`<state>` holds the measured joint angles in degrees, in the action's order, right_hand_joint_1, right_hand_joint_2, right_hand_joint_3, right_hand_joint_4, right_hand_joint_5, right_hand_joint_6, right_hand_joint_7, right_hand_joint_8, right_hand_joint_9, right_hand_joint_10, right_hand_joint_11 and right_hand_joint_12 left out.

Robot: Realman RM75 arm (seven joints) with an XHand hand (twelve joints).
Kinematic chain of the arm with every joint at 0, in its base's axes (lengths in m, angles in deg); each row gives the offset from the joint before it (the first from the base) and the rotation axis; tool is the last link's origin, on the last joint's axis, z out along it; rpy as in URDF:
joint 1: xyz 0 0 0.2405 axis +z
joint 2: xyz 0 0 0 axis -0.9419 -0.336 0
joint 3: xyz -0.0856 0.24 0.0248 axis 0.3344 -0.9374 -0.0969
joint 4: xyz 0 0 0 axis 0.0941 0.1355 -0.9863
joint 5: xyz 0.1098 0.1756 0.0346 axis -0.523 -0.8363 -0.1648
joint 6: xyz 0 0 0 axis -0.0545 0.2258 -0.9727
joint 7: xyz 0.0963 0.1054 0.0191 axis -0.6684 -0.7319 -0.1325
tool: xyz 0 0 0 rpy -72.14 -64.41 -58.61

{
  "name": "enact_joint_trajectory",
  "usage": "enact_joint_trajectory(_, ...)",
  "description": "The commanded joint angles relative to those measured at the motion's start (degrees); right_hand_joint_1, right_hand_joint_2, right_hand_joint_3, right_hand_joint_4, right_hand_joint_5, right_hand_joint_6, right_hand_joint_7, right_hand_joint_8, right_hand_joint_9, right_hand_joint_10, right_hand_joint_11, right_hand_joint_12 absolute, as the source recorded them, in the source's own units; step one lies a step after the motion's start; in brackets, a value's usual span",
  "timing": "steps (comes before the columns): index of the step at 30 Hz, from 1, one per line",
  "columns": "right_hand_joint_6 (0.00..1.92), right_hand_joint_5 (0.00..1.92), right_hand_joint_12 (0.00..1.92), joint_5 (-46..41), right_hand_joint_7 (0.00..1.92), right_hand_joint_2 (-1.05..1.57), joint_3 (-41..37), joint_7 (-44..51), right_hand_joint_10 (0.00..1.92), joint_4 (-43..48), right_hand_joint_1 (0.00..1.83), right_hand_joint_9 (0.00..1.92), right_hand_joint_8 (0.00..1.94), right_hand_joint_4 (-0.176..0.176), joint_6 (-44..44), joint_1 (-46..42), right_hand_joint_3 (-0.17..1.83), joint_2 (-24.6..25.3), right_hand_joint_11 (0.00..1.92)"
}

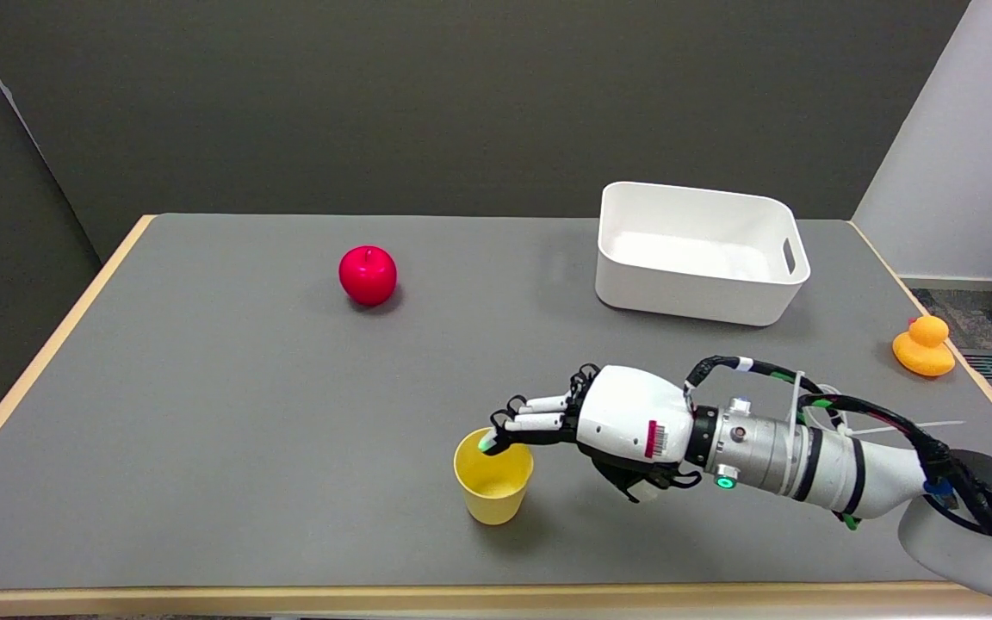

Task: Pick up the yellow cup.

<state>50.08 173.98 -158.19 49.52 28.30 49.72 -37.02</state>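
Yellow cup (493,475) upright, lower centre of frame | right hand (599,422) over its rim, fingertip dipped inside, probably to pinch the wall | grip has not closed | not lifted

You have a single head view, set above the near edge of the grey table (229,413), looking down and across it toward the dark back wall (427,95), far enough to take in the whole tabletop.
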Motion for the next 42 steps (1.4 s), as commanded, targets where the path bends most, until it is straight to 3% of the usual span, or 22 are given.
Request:
enact_joint_trajectory(1,0.56,0.30,1.92,0.10,0.48,0.37,1.63,-0.19,1.92,-2.26,1.78,1.03,0.56,0.113,-0.55,1.99,1.60,-0.08,1.27)
enact_joint_trajectory(25,0.57,0.30,1.92,-1.38,0.48,0.37,1.54,-0.27,1.92,-3.28,1.78,1.03,0.55,0.127,0.12,3.22,1.60,-0.16,1.27)
enact_joint_trajectory(42,0.57,0.30,1.92,-2.57,0.47,0.37,-5.29,-0.19,1.92,-0.79,1.78,1.03,0.55,0.121,1.37,-2.45,1.60,-0.56,1.26)
